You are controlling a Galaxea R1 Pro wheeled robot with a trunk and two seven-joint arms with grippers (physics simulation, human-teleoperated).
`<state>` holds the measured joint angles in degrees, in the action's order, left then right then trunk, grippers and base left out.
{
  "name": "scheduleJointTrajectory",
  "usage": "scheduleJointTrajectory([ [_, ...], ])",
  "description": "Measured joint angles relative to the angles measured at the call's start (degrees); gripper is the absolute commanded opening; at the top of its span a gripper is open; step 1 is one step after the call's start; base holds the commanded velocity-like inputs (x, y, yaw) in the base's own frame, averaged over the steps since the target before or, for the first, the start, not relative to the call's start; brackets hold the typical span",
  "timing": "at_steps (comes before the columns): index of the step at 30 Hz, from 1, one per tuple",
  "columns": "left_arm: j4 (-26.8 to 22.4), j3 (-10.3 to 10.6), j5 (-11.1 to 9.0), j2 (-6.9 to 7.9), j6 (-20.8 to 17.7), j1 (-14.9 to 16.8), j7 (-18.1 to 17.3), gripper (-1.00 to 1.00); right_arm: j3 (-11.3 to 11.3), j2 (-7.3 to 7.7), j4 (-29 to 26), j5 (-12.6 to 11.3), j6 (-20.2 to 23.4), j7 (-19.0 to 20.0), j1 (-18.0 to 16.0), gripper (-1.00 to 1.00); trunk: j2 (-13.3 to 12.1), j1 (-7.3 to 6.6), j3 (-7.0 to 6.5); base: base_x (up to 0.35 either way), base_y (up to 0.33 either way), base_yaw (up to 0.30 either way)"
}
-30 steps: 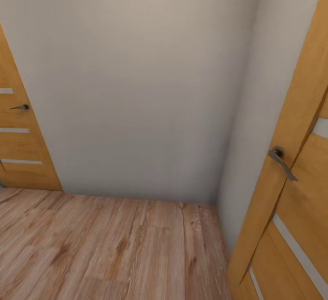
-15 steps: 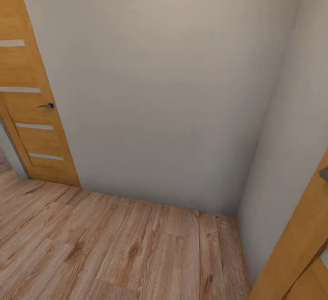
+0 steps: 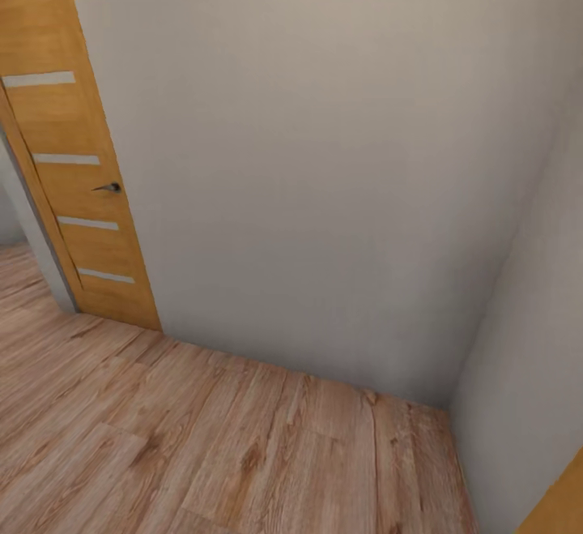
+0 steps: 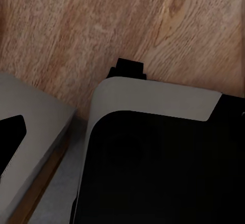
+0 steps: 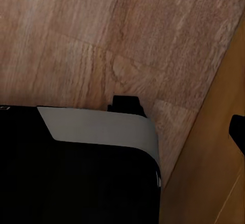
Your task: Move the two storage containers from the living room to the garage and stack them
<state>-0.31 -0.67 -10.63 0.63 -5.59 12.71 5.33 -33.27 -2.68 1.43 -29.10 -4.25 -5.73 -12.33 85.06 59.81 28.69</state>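
One orange-brown door (image 3: 77, 169) at ten o'clock, white wall (image 3: 324, 169) ahead, wood plank floor (image 3: 202, 445); robot seemingly in transit. Finger state cannot be told.

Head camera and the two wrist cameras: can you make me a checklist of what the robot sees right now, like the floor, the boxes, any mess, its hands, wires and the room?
Surface: light wood plank floor, bare where it shows.
Job's things: nothing seen; no orange-red containers here.
Clutter: nothing seen.
Grippers: cannot tell open or shut; the wrist views look down past the robot's dark and grey body at the planks.
Cables: nothing seen.
Surroundings: plain white wall meeting a side wall in a corner; orange-brown door with frosted strips and a dark handle; an orange-brown wooden edge beside the right arm.
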Motion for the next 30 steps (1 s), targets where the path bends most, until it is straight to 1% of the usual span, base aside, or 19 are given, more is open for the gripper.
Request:
scheduleJointTrajectory([
  [8, 0.0, 0.0, 0.0, 0.01, 0.0, 0.0, 0.0, 1.0, 0.0, -0.04, 0.0, 0.0, 0.05, 0.01, 0.01, 1.0, 0.0, 0.0, 0.0, 0.193, 0.0, 0.019],
  [21, 0.0, 0.0, 0.0, 0.05, 0.01, -0.01, 0.0, 1.0, 0.0, 0.0, 0.0, 0.01, -0.02, -0.01, -0.01, 1.0, 0.0, 0.0, 0.0, 0.193, 0.0, 0.241],
  [24, 0.0, 0.0, 0.0, 0.31, 0.0, -0.01, 0.0, 1.0, 0.0, 0.0, 0.0, 0.15, -0.04, -0.01, 0.0, 1.0, 0.0, 0.0, 0.0, 0.2, 0.0, 0.032],
  [30, 0.0, 0.0, 0.0, 0.33, -0.01, 0.0, 0.0, 1.0, 0.0, 0.0, 0.0, 0.26, 0.01, 0.07, 0.0, 1.0, 0.0, 0.0, 0.0, 0.218, 0.0, 0.003],
])
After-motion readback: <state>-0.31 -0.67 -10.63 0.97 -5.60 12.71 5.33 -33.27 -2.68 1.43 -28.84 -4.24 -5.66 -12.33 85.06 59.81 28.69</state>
